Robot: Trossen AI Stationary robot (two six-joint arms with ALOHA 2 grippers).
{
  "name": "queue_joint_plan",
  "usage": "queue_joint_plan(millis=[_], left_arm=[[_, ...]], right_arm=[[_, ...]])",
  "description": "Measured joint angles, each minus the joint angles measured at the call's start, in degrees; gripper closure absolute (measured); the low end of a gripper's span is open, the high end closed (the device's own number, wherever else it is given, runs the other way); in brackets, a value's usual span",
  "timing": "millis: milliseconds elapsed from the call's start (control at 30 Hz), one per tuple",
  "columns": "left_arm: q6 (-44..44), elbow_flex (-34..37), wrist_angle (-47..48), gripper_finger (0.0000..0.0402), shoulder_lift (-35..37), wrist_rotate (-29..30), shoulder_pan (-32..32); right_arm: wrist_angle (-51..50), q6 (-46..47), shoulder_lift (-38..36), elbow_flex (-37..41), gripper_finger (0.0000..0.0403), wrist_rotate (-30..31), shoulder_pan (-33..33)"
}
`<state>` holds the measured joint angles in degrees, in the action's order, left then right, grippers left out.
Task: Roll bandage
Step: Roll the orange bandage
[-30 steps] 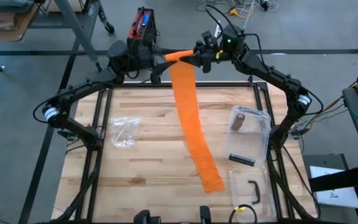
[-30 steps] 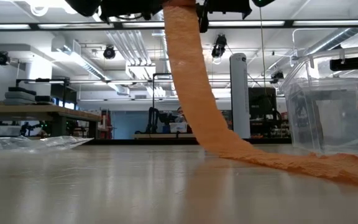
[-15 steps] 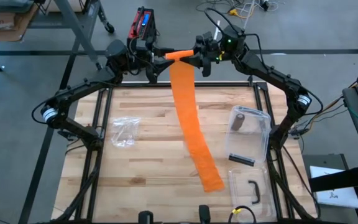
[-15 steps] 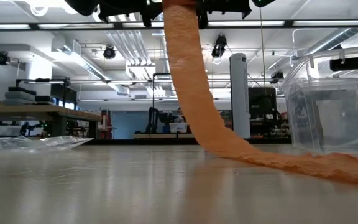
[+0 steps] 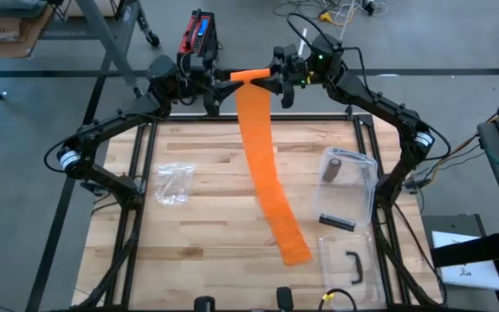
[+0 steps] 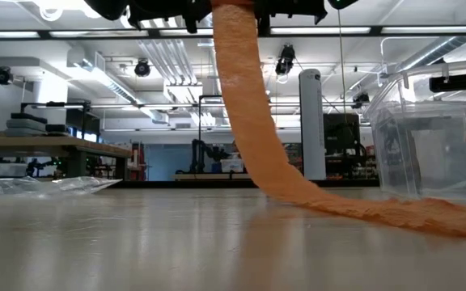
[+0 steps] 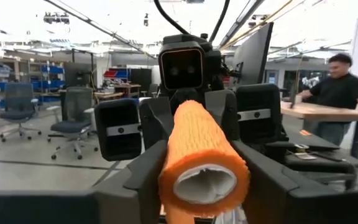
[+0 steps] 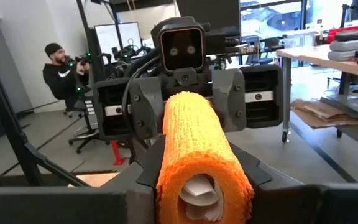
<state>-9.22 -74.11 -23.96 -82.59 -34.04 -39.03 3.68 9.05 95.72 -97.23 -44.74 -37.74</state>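
Left end effector (image 5: 217,89) shifted slightly, clamped on orange bandage roll (image 5: 248,77) opposite right end effector (image 5: 277,85), likewise clamped; tail (image 5: 275,208) trails onto table (image 5: 206,217).

Seen from above, the left gripper (image 5: 222,84) and the right gripper (image 5: 271,81) meet above the table's far edge, one at each end of the rolled part of an orange bandage (image 5: 265,165). Its loose strip runs down across the wooden table (image 5: 206,234) and ends near the front edge. A crumpled clear plastic bag (image 5: 172,183) lies left of the strip; a clear plastic container (image 5: 351,188) sits right, its lid (image 5: 347,262) just in front.
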Motion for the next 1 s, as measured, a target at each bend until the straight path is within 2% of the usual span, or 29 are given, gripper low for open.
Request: queue_joint_plan(millis=[267,433,733,1000], left_arm=[[4.31,0.00,0.03,0.0310,0.00,-0.04,0.05],[9.68,0.00,0.13,0.0339,0.00,-0.04,0.05],[24.27,0.00,0.02,0.0343,-0.02,0.30,0.05],[27.28,0.00,0.22,0.0348,-0.04,0.43,0.05]], right_arm=[[-0.04,-0.38,0.00,0.00,0.0305,-0.12,0.00],[-0.01,0.85,0.00,0.00,0.0297,-0.12,0.00],[-0.16,19.73,0.00,0.00,0.0234,-0.25,0.00],[-0.37,27.64,0.00,0.00,0.0173,-0.93,0.02]])
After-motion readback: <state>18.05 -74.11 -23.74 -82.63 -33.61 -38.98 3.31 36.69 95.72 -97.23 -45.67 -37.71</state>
